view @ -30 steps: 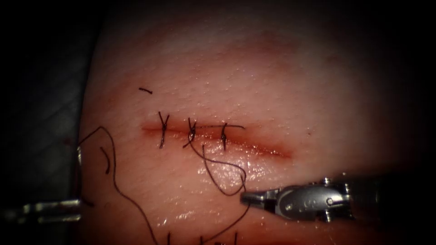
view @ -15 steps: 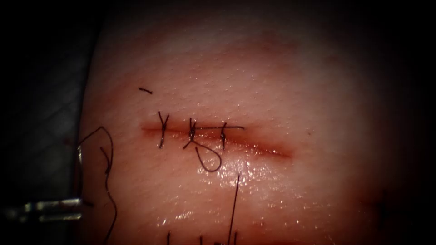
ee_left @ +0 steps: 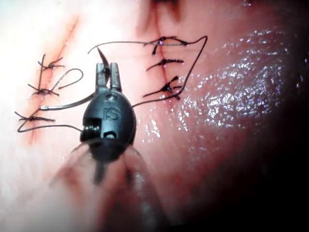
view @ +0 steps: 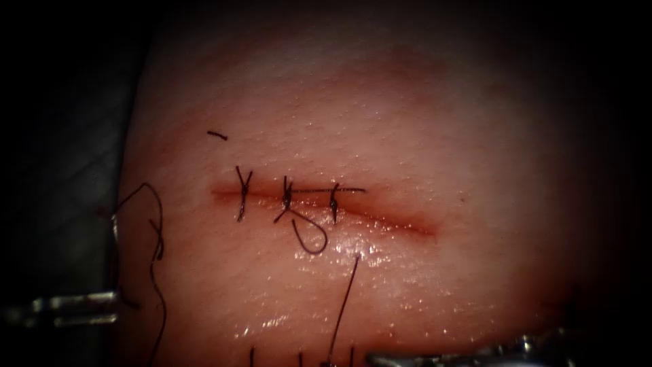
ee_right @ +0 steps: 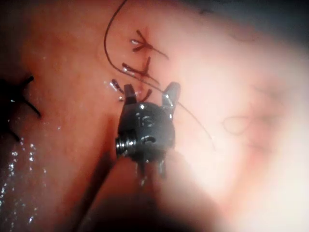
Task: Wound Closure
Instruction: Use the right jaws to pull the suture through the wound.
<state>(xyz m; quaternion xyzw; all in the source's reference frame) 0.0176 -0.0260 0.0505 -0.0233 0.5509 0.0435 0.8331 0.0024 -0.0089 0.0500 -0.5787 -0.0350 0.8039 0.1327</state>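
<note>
The tissue [view: 421, 122] has a cut [view: 401, 221] running across it, with three stitches [view: 287, 197] on its left half. A small thread loop [view: 310, 239] hangs from the middle stitch, and a loose strand [view: 346, 306] runs down from just below it. At the tissue's left edge my left tool [view: 117, 304] [ee_left: 107, 70] is shut on the needle [view: 116, 231] [ee_left: 67, 104], apparently near its pointed tip. The needle is out of the tissue. My right tool [view: 372, 357] [ee_right: 150, 94] lies low at the front, below the cut, jaws wide open and holding nothing.
A short cut end of thread [view: 217, 135] lies above the left stitch. The long thread [view: 157, 272] trails down the left side. Several thread stubs [view: 301, 357] stand at the front edge. Wet tissue glistens below the cut [view: 353, 248]. The tissue drops off at the left [view: 132, 136].
My right tool, shut on the thread a second ago, pulled down out of view, shrinking the big loop to a small one. It is back at the front edge with jaws open. The left tool stayed.
</note>
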